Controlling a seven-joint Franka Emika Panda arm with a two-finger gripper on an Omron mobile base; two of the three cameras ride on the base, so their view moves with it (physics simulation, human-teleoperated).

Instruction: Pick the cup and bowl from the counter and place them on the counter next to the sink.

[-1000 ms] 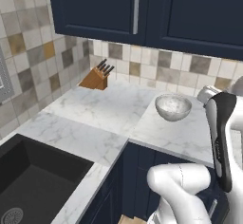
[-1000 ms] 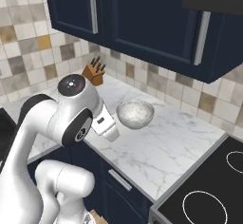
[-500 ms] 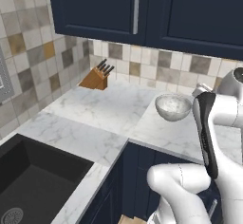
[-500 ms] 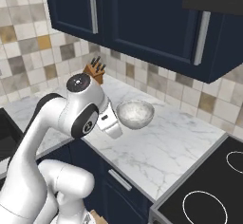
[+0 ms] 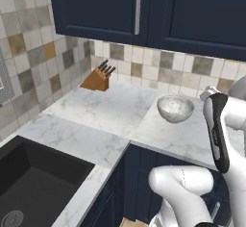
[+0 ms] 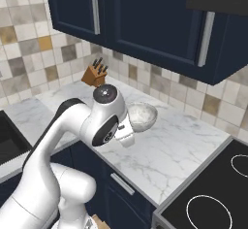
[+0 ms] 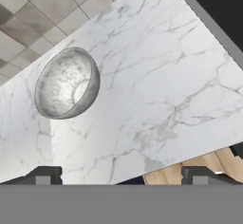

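- Left base view: the bowl (image 5: 176,109) sits upright on the counter (image 5: 110,110), on the stretch past the inside corner and well apart from the sink (image 5: 33,187), which is sunk into the near left run. A knife block (image 5: 97,78) stands against the tiled wall, between sink side and bowl but further back. The bare marble beside the basin looks like the sensible drop zone, since the task wants the bowl set next to the sink.
- Right base view: the bowl (image 6: 142,116) lies just behind the arm's gripper end, which partly covers it. A black stove top (image 6: 213,199) borders the counter (image 6: 164,155) on the side of the bowl away from the sink.
- Hand view: the camera looks down on the counter (image 7: 161,90) with the bowl (image 7: 66,83) off to one side, not between the fingers. The gripper (image 7: 118,175) hangs above the counter edge, its two tips set wide apart and holding nothing, probably readied for a grasp on the bowl's rim. It would need to shift toward the bowl before closing.
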